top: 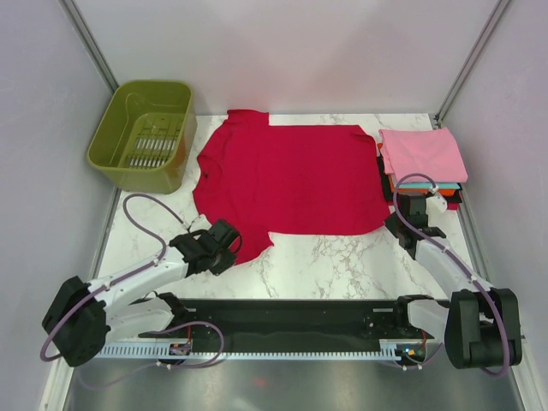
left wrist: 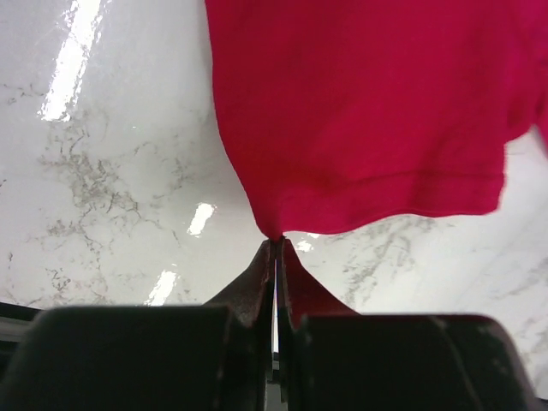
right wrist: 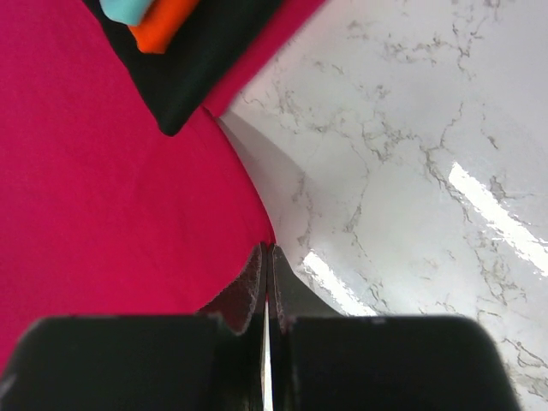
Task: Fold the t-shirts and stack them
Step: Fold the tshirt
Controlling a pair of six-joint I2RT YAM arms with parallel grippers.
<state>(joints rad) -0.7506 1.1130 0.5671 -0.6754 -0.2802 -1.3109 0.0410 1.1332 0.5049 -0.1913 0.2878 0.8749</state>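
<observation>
The crimson t-shirt [top: 291, 175], spread on the surface [top: 342, 265] ahead of the jaws, was clamped at its near edge by both pairs, and an even joint lift was judged needed for the first fold.

so the right end effector [right wrist: 267, 257] down at 6 o'clock has its jaws pinched tight on the edge of the crimson t-shirt [right wrist: 103, 197] filling the 9 o'clock side, with a teal shirt [right wrist: 128, 8], orange shirt [right wrist: 163, 21] and black shirt [right wrist: 205, 60] stacked around 11 o'clock and glossy marble bench [right wrist: 411, 154] out toward 3 o'clock.
</observation>
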